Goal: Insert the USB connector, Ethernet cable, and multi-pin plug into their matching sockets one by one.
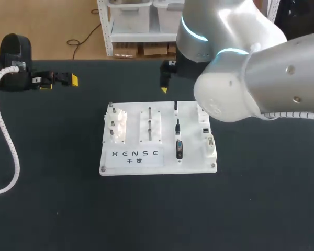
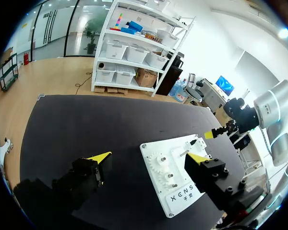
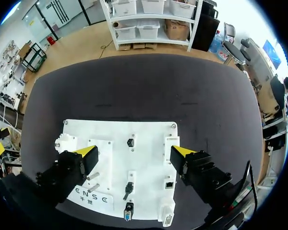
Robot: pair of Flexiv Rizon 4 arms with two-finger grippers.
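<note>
Right claw (image 3: 134, 152): fingers set wide apart, nothing touching either one; it hangs over the board's far edge.
Under the right claw: white board (image 3: 149, 163), with three plugs in a row along the line between the fingers.
USB plug (image 3: 130, 142): nearest the tips, lying on the board.
Ethernet plug (image 3: 128, 188): next back from the tips, under the claw.
Multi-pin plug (image 3: 128, 211): last in the row, farthest back under the claw.
Sockets (image 3: 169, 184): a column just beside the plug row, under one finger; each plug lies apart from them.
Left claw (image 2: 149, 157): fingers wide apart and bare, over the table (image 2: 86, 124).
Ahead of the left claw: the board, with its gears (image 2: 163, 167) on the nearer side and the right claw beyond it.
Right wrist only: both right fingers and the whole plug row.
Left wrist only: the gears seen plainly; the plugs are too small to tell there.
Head only: the left claw is well apart from the board; only one right tip shows, and the right arm (image 1: 261, 73) covers the board's far corner.
</note>
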